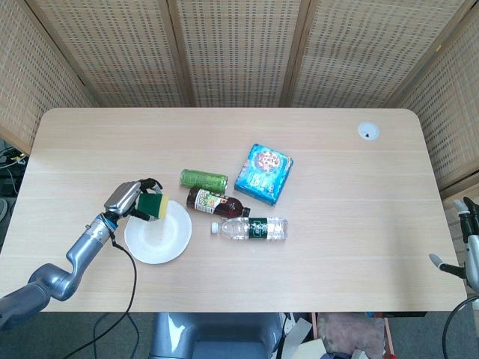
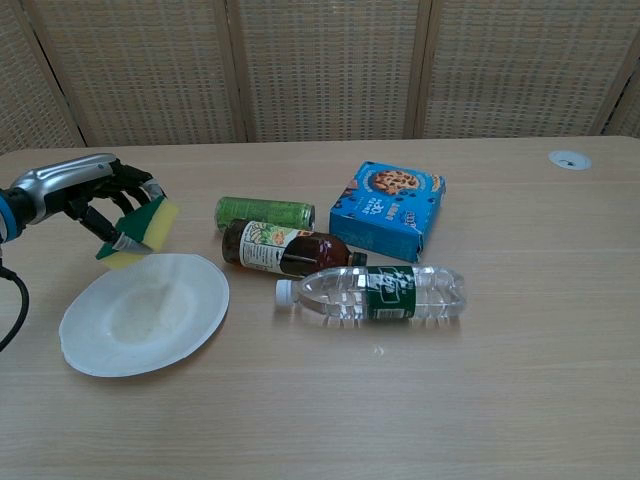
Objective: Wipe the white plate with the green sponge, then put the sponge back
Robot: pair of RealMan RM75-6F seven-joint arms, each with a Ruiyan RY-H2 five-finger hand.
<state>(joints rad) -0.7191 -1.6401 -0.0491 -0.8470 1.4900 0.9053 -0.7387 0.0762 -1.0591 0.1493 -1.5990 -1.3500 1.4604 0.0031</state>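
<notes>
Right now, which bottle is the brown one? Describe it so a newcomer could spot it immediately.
Start at the blue cookie box near the middle of the table. Just left of it, three containers lie on their sides in a staggered row. The brown bottle is the middle one, between the green can and the clear water bottle: dark glass, a pale illustrated label.

A staged test area — pale wooden table [image 1: 337, 247] boxed in by woven rattan screens [image 1: 232, 52], cables [image 1: 112, 329] trailing below.

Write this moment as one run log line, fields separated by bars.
left hand holds green sponge | sponge above far rim of white plate | right hand off table edge
</notes>
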